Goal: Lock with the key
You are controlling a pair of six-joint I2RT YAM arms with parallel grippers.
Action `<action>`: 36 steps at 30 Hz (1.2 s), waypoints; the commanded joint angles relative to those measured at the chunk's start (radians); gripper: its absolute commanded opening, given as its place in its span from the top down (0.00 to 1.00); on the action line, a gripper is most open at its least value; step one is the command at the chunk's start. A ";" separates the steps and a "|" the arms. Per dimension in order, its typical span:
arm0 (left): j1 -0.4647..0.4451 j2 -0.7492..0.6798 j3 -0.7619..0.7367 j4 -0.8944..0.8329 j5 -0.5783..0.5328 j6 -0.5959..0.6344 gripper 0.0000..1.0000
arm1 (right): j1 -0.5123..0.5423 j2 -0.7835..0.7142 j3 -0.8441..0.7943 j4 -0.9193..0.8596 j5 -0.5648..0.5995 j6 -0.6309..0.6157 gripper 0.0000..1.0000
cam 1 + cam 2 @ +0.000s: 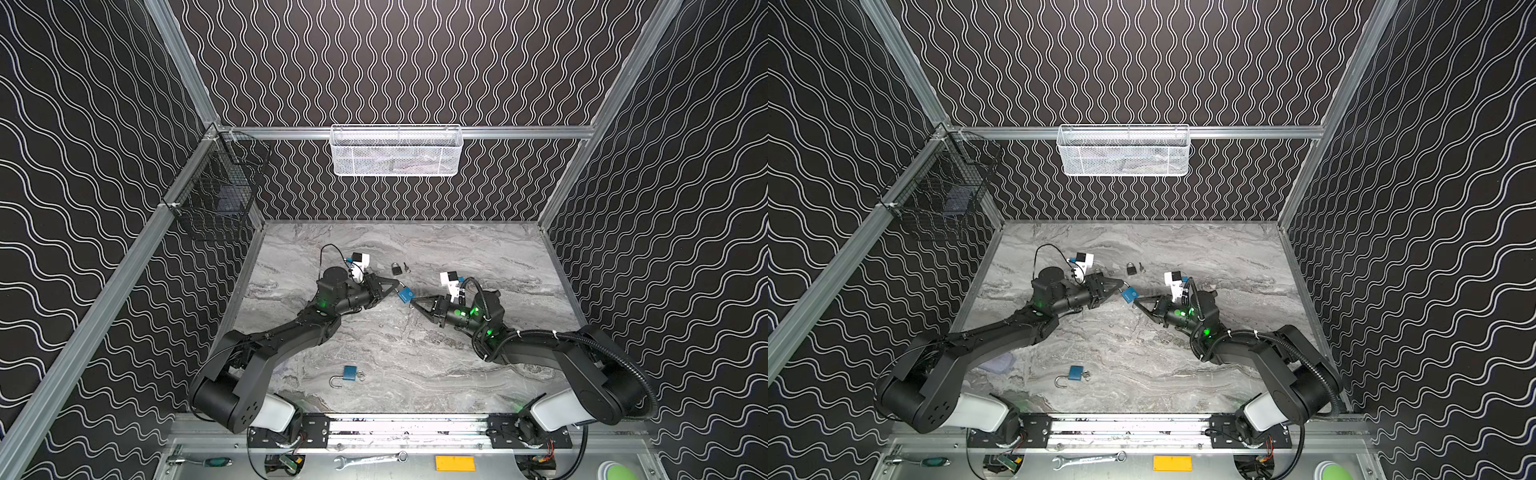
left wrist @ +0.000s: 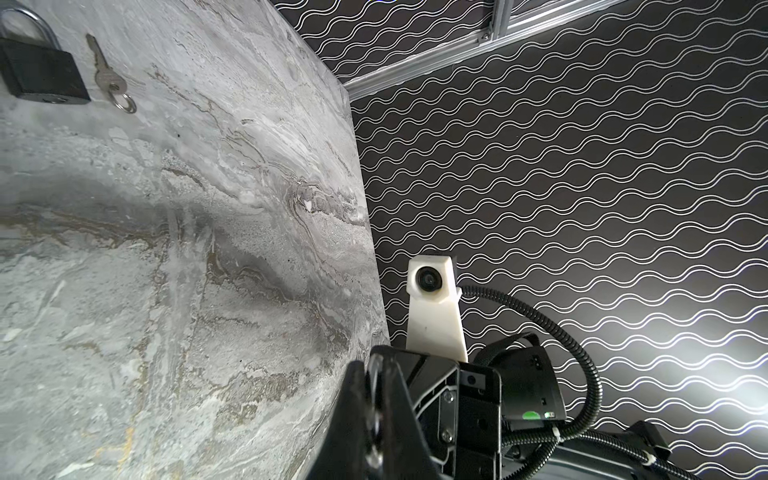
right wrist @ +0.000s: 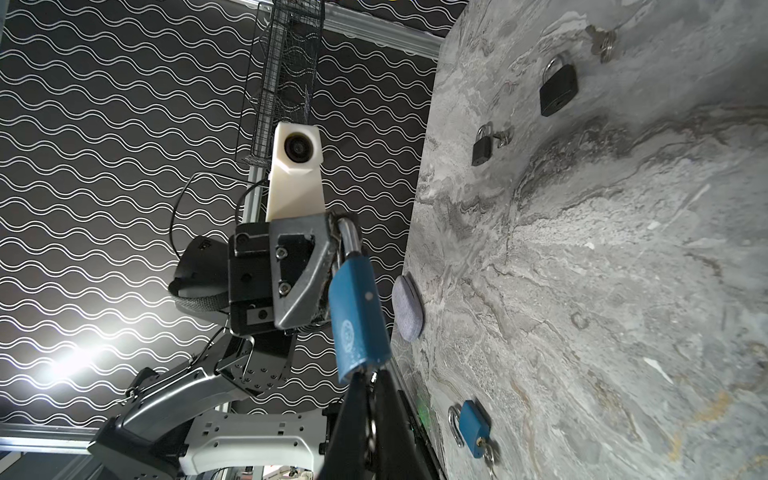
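A blue padlock (image 1: pixel 405 295) (image 1: pixel 1129 294) hangs in the air over the middle of the table. My left gripper (image 1: pixel 400 286) (image 1: pixel 1123 286) is shut on its silver shackle (image 2: pixel 375 399). The right wrist view shows the lock body (image 3: pixel 359 320) hanging from the left gripper's fingers (image 3: pixel 316 257). My right gripper (image 1: pixel 412 304) (image 3: pixel 370 376) meets the lock's underside from the other side. It is shut on the key (image 3: pixel 373 376), a sliver of metal between the jaws right at the keyhole end. How deep the key sits is hidden.
A second blue padlock (image 1: pixel 348 375) (image 3: pixel 471 424) lies near the front, shackle open, key in it. A black padlock (image 1: pixel 396 268) (image 2: pixel 41 70) and a loose key (image 2: pixel 109 77) lie behind the grippers. Another black padlock (image 3: pixel 482 143) and a grey pad (image 3: pixel 407 307) also lie on the table.
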 commanded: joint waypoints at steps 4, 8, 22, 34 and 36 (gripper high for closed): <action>0.007 -0.002 0.005 0.066 -0.023 -0.013 1.00 | 0.001 -0.028 -0.003 -0.021 0.019 -0.036 1.00; 0.021 0.007 0.007 0.070 -0.031 -0.013 1.00 | 0.001 -0.038 -0.011 -0.029 0.017 -0.041 1.00; 0.054 0.030 0.006 0.109 -0.008 -0.028 1.00 | -0.008 -0.097 -0.076 -0.057 0.005 -0.058 1.00; 0.074 0.098 0.133 -0.076 0.072 0.089 1.00 | -0.187 -0.326 -0.071 -0.451 -0.041 -0.236 1.00; 0.074 0.148 0.191 -0.117 0.099 0.119 1.00 | -0.261 -0.351 -0.069 -0.503 -0.080 -0.255 1.00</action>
